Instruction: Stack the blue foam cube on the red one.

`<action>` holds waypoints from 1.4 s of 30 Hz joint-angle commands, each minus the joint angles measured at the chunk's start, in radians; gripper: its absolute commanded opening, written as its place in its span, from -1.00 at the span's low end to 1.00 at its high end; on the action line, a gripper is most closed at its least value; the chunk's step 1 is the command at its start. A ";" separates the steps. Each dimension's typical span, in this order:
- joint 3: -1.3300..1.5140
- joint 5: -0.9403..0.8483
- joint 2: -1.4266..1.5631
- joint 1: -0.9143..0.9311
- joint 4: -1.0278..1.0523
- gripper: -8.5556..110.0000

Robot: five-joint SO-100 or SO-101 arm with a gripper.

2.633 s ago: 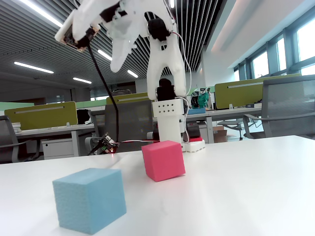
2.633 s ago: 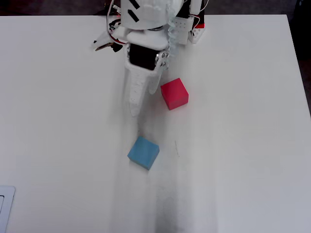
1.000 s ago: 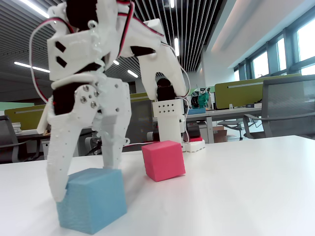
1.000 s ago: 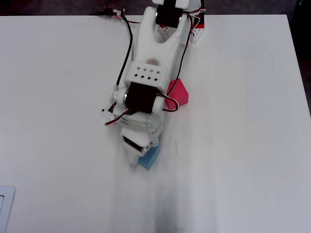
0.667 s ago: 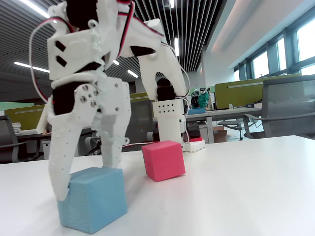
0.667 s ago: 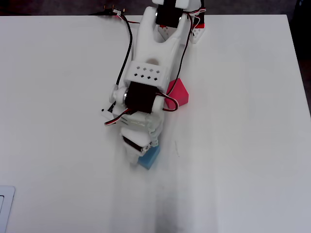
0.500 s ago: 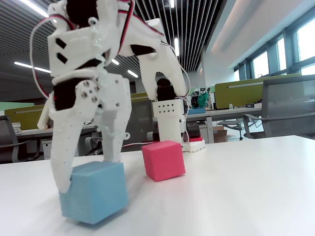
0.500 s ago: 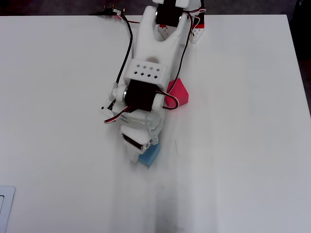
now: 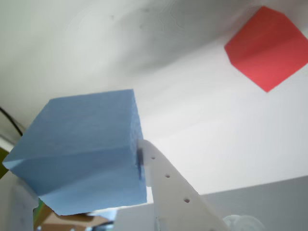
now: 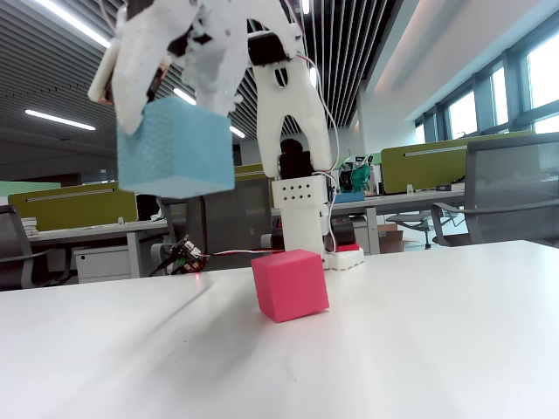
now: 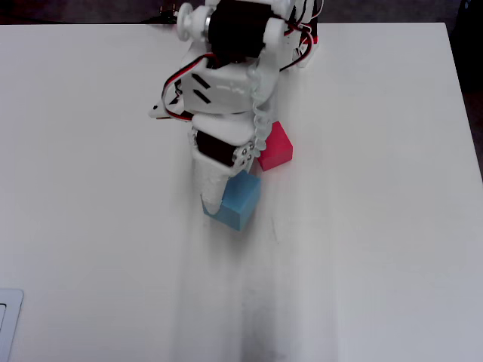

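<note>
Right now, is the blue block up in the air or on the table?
Up in the air: the fingers hold the blue block high above the table.

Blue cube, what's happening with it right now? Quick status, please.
Gripper shut on the blue foam cube, held high above the table. Red cube sits on the table, nothing on it. Path between them looks clear.

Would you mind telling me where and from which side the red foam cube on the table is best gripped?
Grip the red foam cube across two opposite flat side faces, coming straight down from above. It sits flat on the white table with its top bare and open table around it. It lies turned relative to the table edges, so the pads should be rotated to match. The end effector now holds the blue foam cube.
</note>
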 commanded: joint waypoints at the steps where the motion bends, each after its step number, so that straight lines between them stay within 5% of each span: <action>1: 0.058 -0.003 0.169 -0.018 0.051 -0.48; 23: 0.765 -0.020 0.724 -0.133 0.144 -0.48; 42: 0.815 -0.166 0.680 -0.137 0.083 -0.47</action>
